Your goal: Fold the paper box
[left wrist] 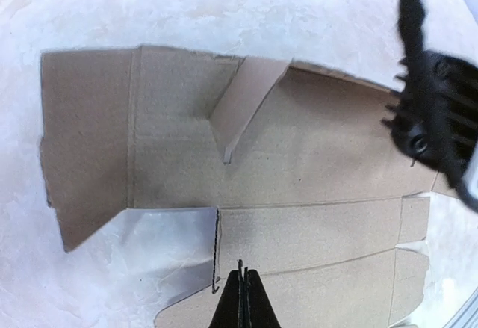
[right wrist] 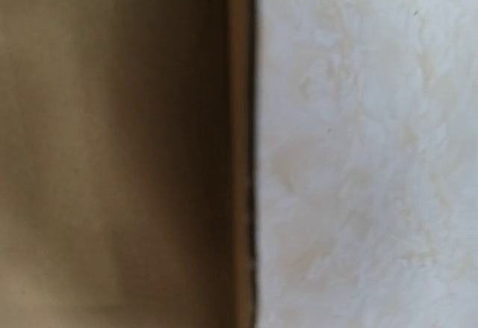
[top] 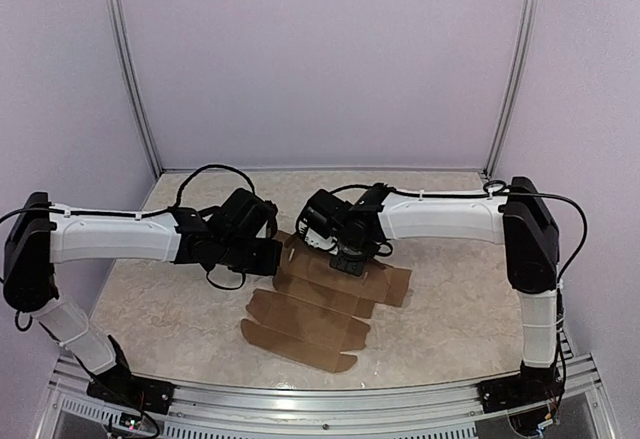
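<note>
The paper box (top: 318,309) is a brown die-cut cardboard sheet lying nearly flat on the table, in front of both arms. In the left wrist view the paper box (left wrist: 314,156) covers the middle of the frame, with one small flap (left wrist: 246,100) standing up from it. My left gripper (left wrist: 244,287) hovers over a lower panel, shut with nothing between its fingers. Seen from above, the left gripper (top: 272,256) is at the sheet's left far edge. My right gripper (top: 350,261) points down onto the sheet's far part, shut; its fingers are hidden. The right wrist view shows blurred cardboard (right wrist: 112,149) up close beside the pale table.
The table (top: 170,299) has a pale marbled top, seen also beside the cardboard edge (right wrist: 358,149). Lilac walls enclose the back and sides. The right arm's black wrist (left wrist: 433,111) shows at the right of the left wrist view. A metal rail (top: 330,404) runs along the near edge.
</note>
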{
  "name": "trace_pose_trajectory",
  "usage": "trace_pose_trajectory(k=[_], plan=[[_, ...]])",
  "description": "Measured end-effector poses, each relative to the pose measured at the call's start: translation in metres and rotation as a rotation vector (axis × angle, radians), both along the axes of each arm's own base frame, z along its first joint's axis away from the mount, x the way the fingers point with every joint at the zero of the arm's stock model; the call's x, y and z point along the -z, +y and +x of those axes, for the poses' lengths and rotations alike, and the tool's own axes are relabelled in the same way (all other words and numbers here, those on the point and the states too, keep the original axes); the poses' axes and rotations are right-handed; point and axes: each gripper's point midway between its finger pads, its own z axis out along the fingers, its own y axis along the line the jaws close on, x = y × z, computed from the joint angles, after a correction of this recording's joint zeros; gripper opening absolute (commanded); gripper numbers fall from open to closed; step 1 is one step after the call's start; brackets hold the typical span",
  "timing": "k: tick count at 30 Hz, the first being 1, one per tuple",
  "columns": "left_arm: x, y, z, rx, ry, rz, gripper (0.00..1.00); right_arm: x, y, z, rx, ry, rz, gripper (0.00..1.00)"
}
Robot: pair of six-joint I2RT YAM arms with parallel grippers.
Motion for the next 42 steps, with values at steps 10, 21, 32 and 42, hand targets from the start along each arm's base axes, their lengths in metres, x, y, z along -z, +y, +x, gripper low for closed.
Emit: trace_pose_trajectory(k=[10, 21, 32, 42], plan=[[-0.079, 0.030, 0.004, -0.011, -0.149, -0.091, 0.00, -0.016, 0.006, 0.003, -0.107, -0.197, -0.086, 0.00], [-0.077, 0.106, 0.007, -0.185, -0.194, -0.106, 0.00, -0.044, 0.023, -0.005, -0.212, -0.443, -0.116, 0.00], [-0.055, 0.120, 0.008, -0.212, -0.163, -0.180, 0.00, -0.060, 0.036, -0.022, -0.281, -0.645, -0.123, 0.00], [-0.030, 0.106, 0.007, -0.163, -0.119, -0.209, 0.00, -0.052, 0.041, -0.025, -0.288, -0.689, -0.158, 0.00]])
